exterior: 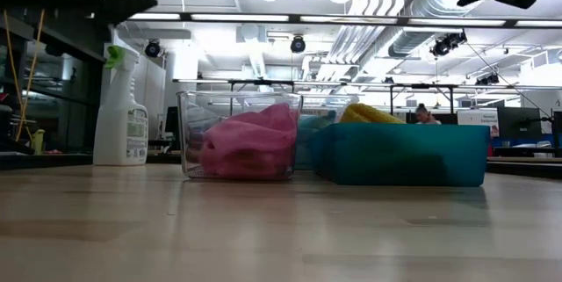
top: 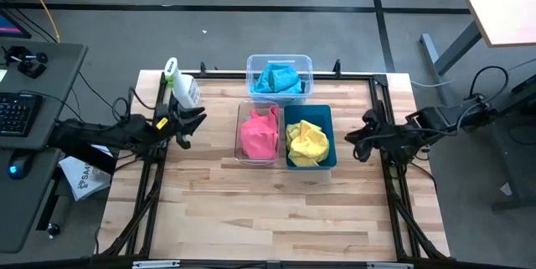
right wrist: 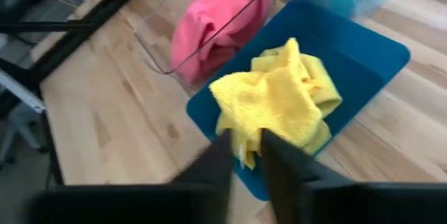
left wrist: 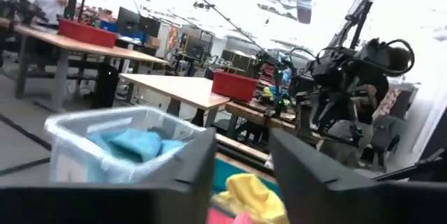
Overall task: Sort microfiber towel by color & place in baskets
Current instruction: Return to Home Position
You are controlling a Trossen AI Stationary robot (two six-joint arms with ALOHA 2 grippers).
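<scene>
Towels (top: pixel 260 132) sit soft and light in the baskets (top: pixel 332 126); pinch a top fold. Left gripper (top: pixel 184 135) is open and empty; right gripper (top: pixel 353 140) is open a crack, empty.

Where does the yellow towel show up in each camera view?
High view: yellow towel in the teal bin, right of centre.
Low view: only its top, above the bin's rim, right of centre.
Left wrist view: bottom centre, partly hidden by the fingers.
Right wrist view: mid-picture, in the bin.
Shared landmark: the pink towel beside it.
</scene>
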